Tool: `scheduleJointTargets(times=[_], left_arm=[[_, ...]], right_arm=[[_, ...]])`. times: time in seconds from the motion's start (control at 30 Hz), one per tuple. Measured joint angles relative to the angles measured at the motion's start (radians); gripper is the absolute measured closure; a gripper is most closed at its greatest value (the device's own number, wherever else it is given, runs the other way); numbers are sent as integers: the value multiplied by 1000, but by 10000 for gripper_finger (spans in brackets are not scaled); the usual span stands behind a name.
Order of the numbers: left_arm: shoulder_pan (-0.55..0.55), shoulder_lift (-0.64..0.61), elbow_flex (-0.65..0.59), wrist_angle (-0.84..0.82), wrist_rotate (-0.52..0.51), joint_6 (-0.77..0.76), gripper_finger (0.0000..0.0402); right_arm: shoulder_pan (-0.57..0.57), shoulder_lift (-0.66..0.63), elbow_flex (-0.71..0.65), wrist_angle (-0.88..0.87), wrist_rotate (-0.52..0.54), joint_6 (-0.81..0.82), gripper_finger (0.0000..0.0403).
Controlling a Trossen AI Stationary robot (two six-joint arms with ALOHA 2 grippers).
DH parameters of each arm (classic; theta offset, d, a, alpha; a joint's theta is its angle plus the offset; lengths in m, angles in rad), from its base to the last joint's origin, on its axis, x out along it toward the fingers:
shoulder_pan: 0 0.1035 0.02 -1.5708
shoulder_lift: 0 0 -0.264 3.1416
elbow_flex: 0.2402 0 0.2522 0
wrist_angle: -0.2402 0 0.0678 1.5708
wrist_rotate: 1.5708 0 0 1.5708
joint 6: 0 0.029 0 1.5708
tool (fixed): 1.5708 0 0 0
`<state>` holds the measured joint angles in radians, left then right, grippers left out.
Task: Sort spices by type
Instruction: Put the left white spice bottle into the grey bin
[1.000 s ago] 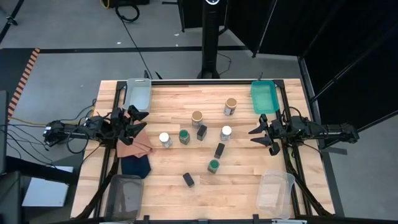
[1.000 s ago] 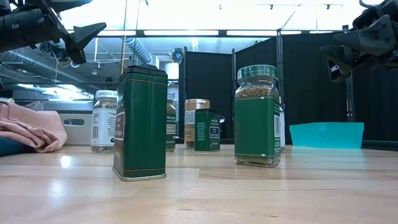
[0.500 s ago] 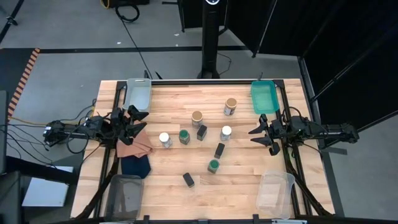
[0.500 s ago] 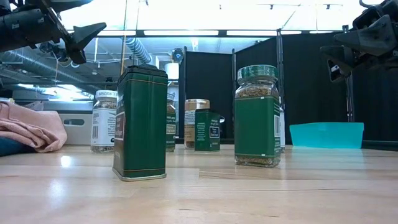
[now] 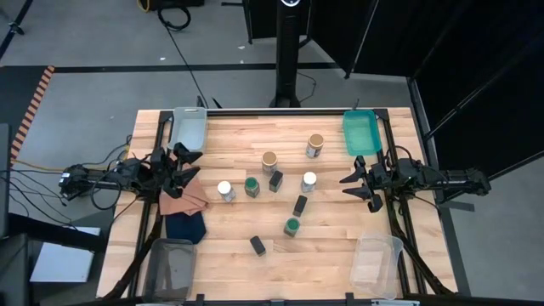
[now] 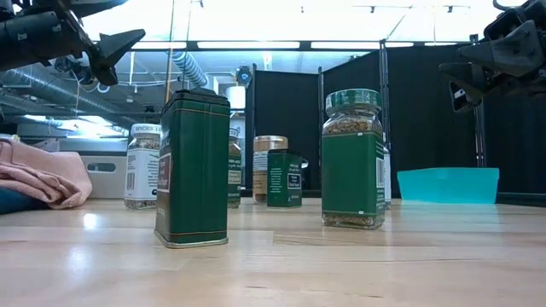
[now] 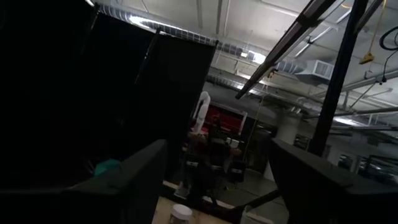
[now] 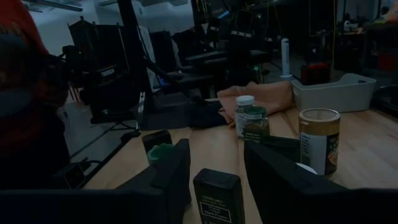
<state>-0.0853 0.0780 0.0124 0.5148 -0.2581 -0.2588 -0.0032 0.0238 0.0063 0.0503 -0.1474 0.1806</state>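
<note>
Spanning most of high view: wooden tabletop (image 5: 331,255), all else placed rel. to it.

Left arm off tabletop's left edge, left tool (image 5: 185,167) just over that edge above the cloths, fingers spread open, gripping nothing. Right arm off right edge, right tool (image 5: 357,182) over that edge, fingers likewise apart, empty. Both up high in low view, well clear of the jars.

Bins at the corners: grey tray (image 5: 189,127) far-left, teal tray (image 5: 360,132) far-right, dark bin (image 5: 172,269) near-left, clear bin (image 5: 376,263) near-right.

Brown cloth (image 5: 182,199) and navy cloth (image 5: 184,223) at left edge, touching each other.

Spices, all upright, loosely scattered round tabletop's middle, none in a bin:
- tan-lidded jar (image 5: 315,145) far side, twd teal tray; second tan-lidded jar (image 5: 269,161) nearer centre.
- white-lidded jar (image 5: 225,190) left of centre; other white-lidded jar (image 5: 308,181) right of centre.
- green-lidded jar (image 5: 252,186) just beside the left white one; second green-lidded jar (image 5: 291,226) nearer front edge.
- black tin (image 5: 275,179) near centre jar; second black tin (image 5: 300,205) mid-tabletop; third black tin (image 5: 257,245) closest to front edge, well apart from rest.
</note>
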Motion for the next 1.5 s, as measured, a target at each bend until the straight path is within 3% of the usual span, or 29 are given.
scheduleJointTargets(times=[0.37,0.6,0.73,0.9,1.03,1.17,1.33,1.5], left_arm=[[0,0,0,32,9,-37,117],[0,0,0,66,-136,-35,117],[0,0,0,90,-170,-34,117],[0,0,0,172,-327,-41,117],[0,0,9,202,-318,-155,117],[0,51,119,68,-245,-258,117],[0,258,389,-215,-177,-296,117],[0,530,736,-682,-83,-296,117]], right_arm=[[0,0,0,0,0,0,243],[0,0,0,0,0,0,243],[0,0,0,0,0,0,243],[-1,0,0,30,40,0,243],[-1,0,0,123,102,19,243],[-1,2,0,230,132,43,243],[-1,2,1,314,252,33,243],[-1,2,1,358,285,2,243]])
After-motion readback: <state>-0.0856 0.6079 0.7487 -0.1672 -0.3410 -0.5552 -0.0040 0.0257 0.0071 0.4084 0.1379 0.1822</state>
